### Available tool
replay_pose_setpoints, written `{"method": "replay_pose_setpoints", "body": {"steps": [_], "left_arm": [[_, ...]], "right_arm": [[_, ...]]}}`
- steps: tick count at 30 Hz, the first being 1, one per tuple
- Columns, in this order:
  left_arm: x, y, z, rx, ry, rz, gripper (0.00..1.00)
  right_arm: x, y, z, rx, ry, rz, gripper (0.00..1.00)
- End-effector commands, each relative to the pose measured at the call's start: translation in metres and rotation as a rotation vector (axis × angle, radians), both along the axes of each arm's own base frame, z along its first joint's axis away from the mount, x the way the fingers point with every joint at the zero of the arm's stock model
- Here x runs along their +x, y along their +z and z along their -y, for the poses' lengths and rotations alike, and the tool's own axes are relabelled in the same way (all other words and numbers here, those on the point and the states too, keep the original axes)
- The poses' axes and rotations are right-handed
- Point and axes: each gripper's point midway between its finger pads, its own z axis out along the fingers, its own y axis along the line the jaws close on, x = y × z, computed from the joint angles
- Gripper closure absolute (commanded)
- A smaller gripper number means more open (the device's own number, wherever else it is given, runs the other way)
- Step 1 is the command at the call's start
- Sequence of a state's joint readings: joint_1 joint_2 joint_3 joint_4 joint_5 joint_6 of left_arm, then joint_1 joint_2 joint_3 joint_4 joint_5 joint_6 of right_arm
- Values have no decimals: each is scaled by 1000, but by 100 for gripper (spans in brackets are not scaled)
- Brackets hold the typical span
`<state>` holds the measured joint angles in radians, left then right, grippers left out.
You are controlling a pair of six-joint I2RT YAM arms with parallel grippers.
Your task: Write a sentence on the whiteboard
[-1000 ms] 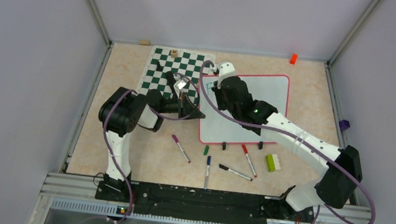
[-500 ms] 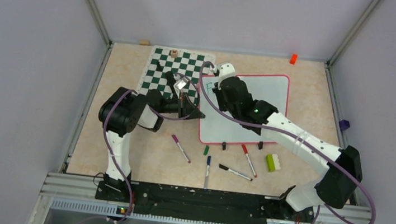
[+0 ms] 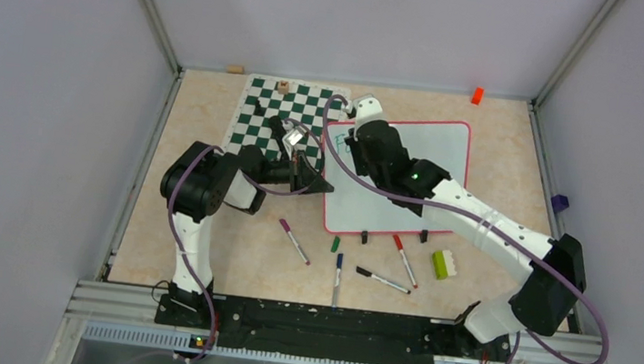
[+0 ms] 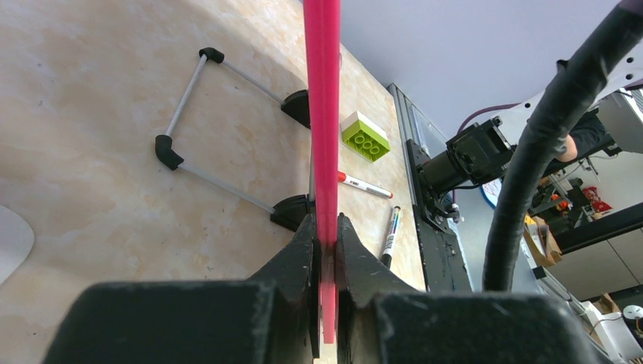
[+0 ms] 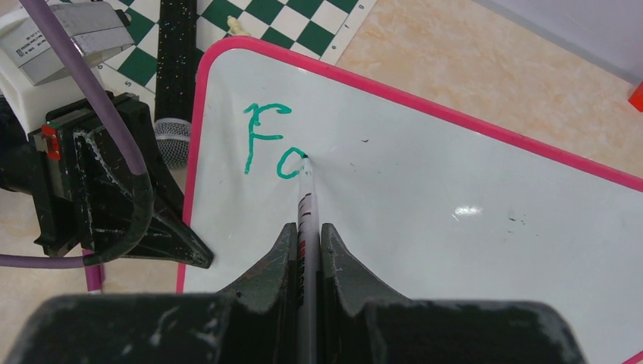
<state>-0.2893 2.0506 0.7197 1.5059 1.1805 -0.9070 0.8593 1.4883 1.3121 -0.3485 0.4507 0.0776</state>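
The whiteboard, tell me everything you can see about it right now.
The whiteboard is a glossy white rectangle with rounded corners and a thin pink frame, lying right of the chess mat. Two black feet show at its near edge. Teal writing, an F and an unfinished second letter, sits near its far left corner. The left end effector clamps its left frame edge; the marker held by the right end effector touches its face.

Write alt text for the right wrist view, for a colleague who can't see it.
The right gripper is shut on a marker whose tip touches the whiteboard, where the sentence so far is a teal-green "F" and a partial second letter. At left, the left gripper clamps the board's pink frame, chess mat beyond.
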Motion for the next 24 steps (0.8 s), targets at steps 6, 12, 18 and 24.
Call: {"method": "replay_pose_setpoints", "body": {"steps": [6,12,18,24], "left_arm": [[-13,16,4,-25,-73,156,100],[-14,17,4,-25,-73,158,100],[-14,17,4,-26,-72,159,100],[-14,18,4,-26,-72,161,100]], "right_arm": [[8,12,2,9,-24,29,100],[-2,7,6,24,-7,6,100],[-7,5,10,20,-7,-8,100],[-10,1,14,16,-12,-18,100]]}}
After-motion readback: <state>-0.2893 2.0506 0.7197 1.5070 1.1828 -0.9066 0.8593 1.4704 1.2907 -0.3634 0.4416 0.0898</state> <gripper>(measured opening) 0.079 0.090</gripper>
